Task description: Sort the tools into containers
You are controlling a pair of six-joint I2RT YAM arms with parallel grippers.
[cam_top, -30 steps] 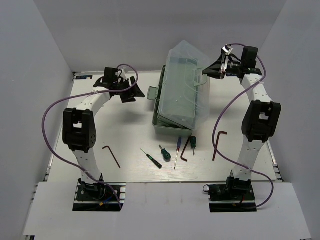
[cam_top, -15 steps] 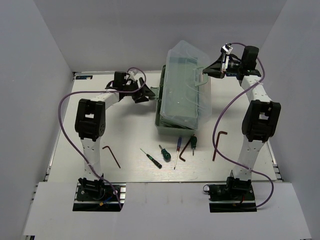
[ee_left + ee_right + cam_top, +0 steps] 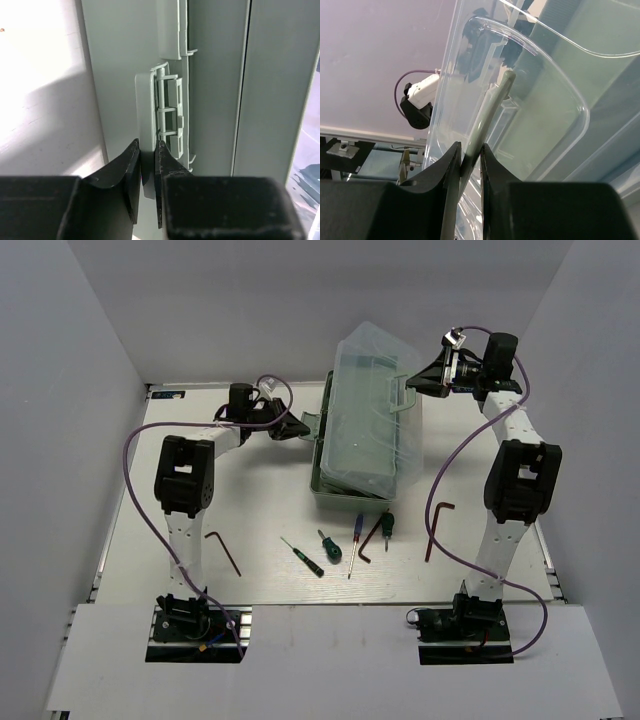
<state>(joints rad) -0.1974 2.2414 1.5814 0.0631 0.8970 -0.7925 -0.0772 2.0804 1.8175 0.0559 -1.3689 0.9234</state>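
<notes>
White walls box in the pale table. Toward its far edge sits the toolbox, its clear lid lifted well open. The left gripper has just swung in and pinched the side latch; the right gripper clamps the handle. Opening looks already under way. The tools lie unsorted nearer the front edge.

The toolbox body is pale sage-green moulded plastic with a smooth matt finish. Its latch and handle are the same plastic; the handle shows a slight sheen. The lid is clear translucent plastic, glossy and reflective. The left hand and right hand have black matt plastic fingers. The hex key is dark, dull metal. The stubby screwdriver has a glossy green plastic handle. The bench is smooth, white and matt.
</notes>
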